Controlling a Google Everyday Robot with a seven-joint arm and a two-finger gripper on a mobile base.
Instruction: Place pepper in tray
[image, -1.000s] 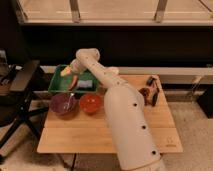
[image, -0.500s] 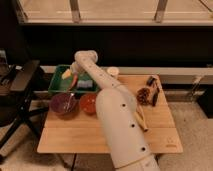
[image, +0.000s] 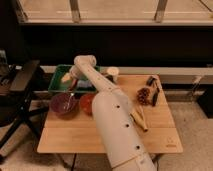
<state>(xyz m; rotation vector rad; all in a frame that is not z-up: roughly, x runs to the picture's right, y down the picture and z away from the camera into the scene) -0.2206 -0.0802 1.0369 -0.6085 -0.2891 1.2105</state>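
The pale yellow finger is right at the tip of my gripper, inside the outline of the green tray at the table's back left. I cannot tell whether the finger rests on the tray floor or hangs just above it. My white arm reaches up from the bottom centre and bends at the wrist down toward the tray. The arm hides the tray's right part.
A purple bowl and a red bowl stand in front of the tray. A white cup stands behind the arm. Dark small items and wooden sticks lie to the right. A black chair stands left of the table.
The gripper has dropped a little lower into the tray. The arm has shifted slightly to the left in the view.
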